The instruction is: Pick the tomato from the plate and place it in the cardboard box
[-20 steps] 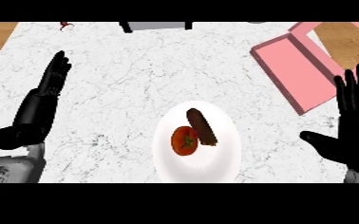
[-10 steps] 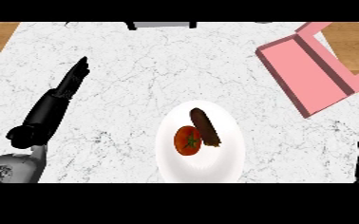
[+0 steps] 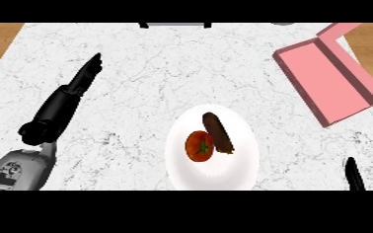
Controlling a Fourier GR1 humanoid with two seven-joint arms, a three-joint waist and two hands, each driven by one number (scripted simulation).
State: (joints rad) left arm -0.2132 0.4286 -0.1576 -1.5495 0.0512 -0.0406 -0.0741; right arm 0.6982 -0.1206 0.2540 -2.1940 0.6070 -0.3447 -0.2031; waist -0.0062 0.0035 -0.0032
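A red tomato (image 3: 199,146) lies on a white plate (image 3: 241,165) at the lower middle of the counter, beside a dark brown oblong food item (image 3: 217,132). The pink box (image 3: 325,81) stands open at the upper right edge. My left hand (image 3: 69,94) stretches over the counter at the left with straight fingers, well apart from the plate. Only a finger of my right hand (image 3: 354,174) shows at the lower right corner, away from the tomato.
The white marble counter (image 3: 160,74) spans the view, with wooden floor past its upper left and right corners. A grey object (image 3: 175,24) sits at the far edge.
My left hand has turned edge-on and reached further up over the counter. My right hand left the view and now only a finger shows at the lower right. Tomato and plate stay put.
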